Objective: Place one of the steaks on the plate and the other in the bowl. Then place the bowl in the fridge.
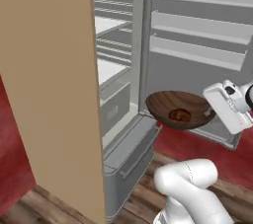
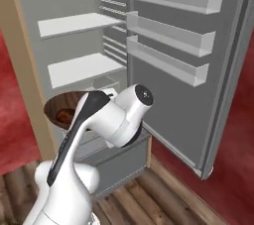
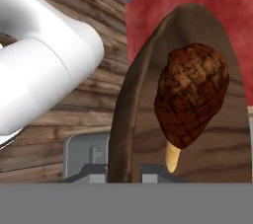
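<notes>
The dark brown wooden bowl [image 1: 170, 103] hangs in the air in front of the open fridge [image 1: 118, 45], low beside its bottom door edge. A dark reddish-brown steak [image 1: 180, 115] lies inside it. My gripper [image 1: 211, 111] is shut on the bowl's right rim. In the hand view the rim [image 3: 126, 109] runs up between my fingertips [image 3: 152, 171], and the steak [image 3: 192, 97] fills the bowl's middle. From the right, the bowl [image 2: 55, 104] and steak [image 2: 64, 116] peek out behind my arm, below the pale fridge shelves [image 2: 84, 68]. The plate is out of view.
The fridge door [image 2: 178, 45] stands swung wide to the right with several door racks. A tan wood panel [image 1: 49, 94] flanks the fridge on the left. A grey bottom drawer [image 1: 128, 154] juts out low. Wooden floor [image 1: 148, 188] lies below and a red wall stands behind.
</notes>
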